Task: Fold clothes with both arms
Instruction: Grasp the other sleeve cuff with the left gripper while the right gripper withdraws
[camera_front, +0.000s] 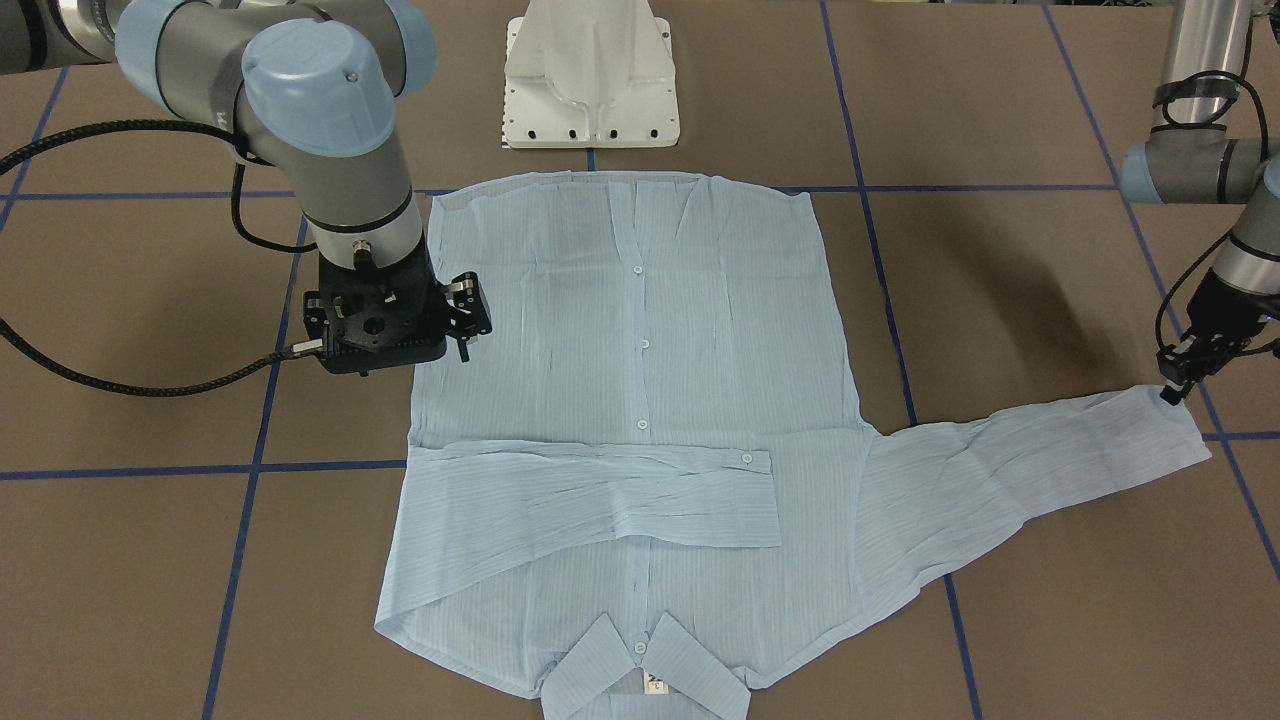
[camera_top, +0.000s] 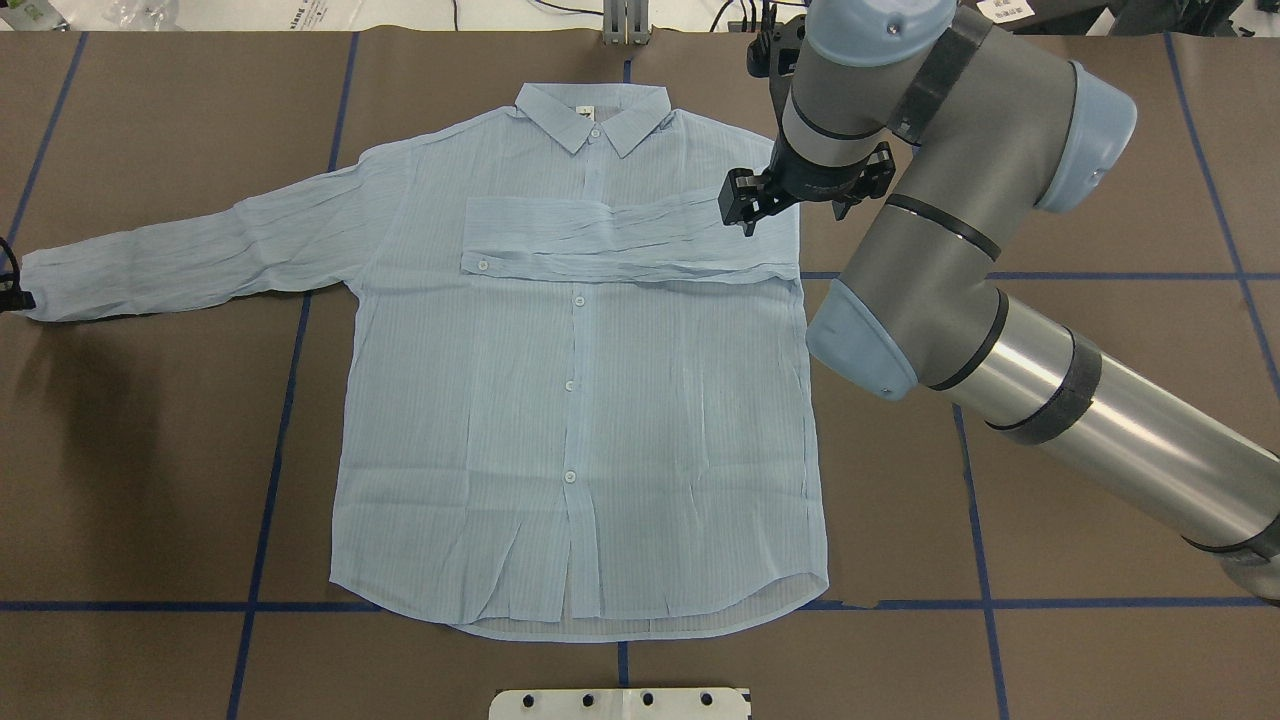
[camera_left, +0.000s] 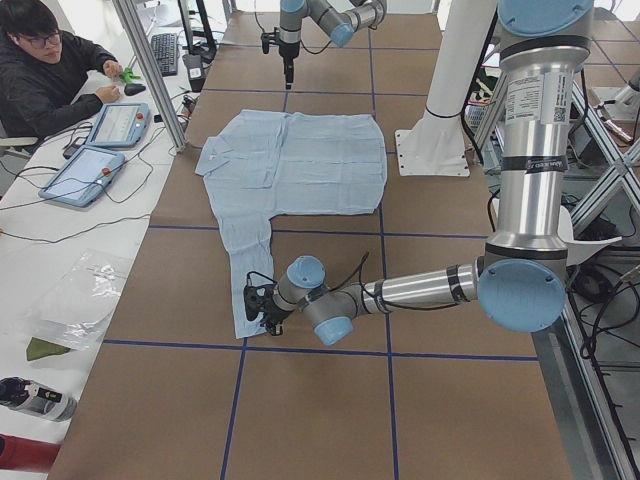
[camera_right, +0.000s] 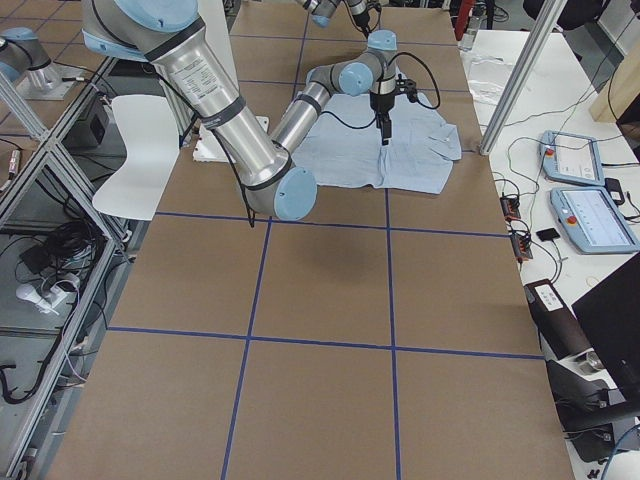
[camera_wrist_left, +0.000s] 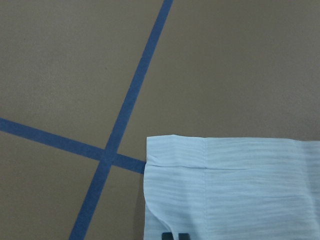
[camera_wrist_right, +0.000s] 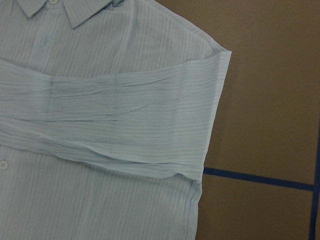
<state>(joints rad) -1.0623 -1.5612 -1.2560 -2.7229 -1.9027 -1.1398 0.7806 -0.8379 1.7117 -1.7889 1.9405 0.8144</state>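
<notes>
The pale blue shirt (camera_front: 640, 330) (camera_top: 580, 400) lies flat on the brown table, buttons up, with its collar away from the robot base. One sleeve (camera_top: 620, 240) is folded across the chest. The other sleeve (camera_front: 1000, 470) stretches out flat to the robot's left. At its cuff (camera_wrist_left: 235, 190), my left gripper (camera_front: 1170, 392) (camera_top: 12, 295) has its fingertips (camera_wrist_left: 169, 235) close together on the fabric. My right gripper (camera_front: 465, 320) (camera_top: 742, 205) hangs open above the shirt's edge near the sleeve fold, holding nothing.
The white pedestal base (camera_front: 590, 80) stands just behind the shirt's hem. Blue tape lines (camera_front: 250, 470) grid the table. Beyond the table's far edge, a seated person (camera_left: 50, 70) has tablets (camera_left: 80, 175) on a side bench.
</notes>
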